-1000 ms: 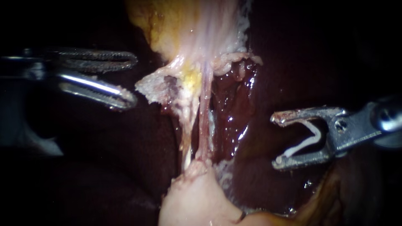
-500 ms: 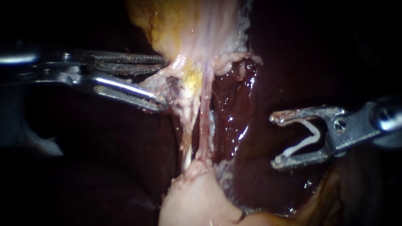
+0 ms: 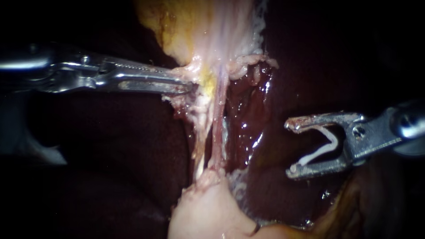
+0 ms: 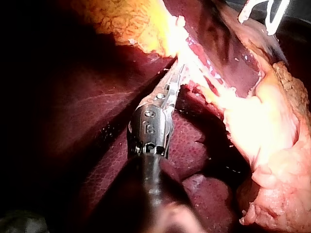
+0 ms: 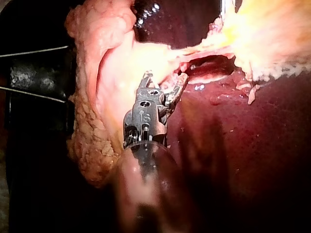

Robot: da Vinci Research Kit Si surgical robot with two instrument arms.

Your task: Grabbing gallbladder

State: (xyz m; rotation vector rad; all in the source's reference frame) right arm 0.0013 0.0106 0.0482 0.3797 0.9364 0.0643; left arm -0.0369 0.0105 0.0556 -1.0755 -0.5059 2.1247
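The yellowish gallbladder (image 3: 208, 31) hangs at the top of the endoscope view. Two thin tubes (image 3: 216, 128) run from it down to a pale lump of tissue (image 3: 203, 208). My left instrument (image 3: 185, 85) comes in level from the left, and its jaws are shut on the ragged flap at the gallbladder's lower left edge. The left wrist view shows the same hold, with my left instrument (image 4: 177, 76) in pale tissue. My right instrument (image 3: 291, 148) stays to the right of the tubes, apart from them. Its jaws stand wide and carry a white clip (image 3: 325, 148) between them.
Dark red liver (image 3: 248, 115) lies behind and to the right of the tubes, wet and glistening. In the right wrist view, my right instrument (image 5: 165, 90) sits beside a pale fatty fold (image 5: 97, 97), over liver (image 5: 243, 145).
My left instrument has moved right to the gallbladder's edge, and its jaws have shut on the flap, pushing it slightly right. My right instrument has not moved.
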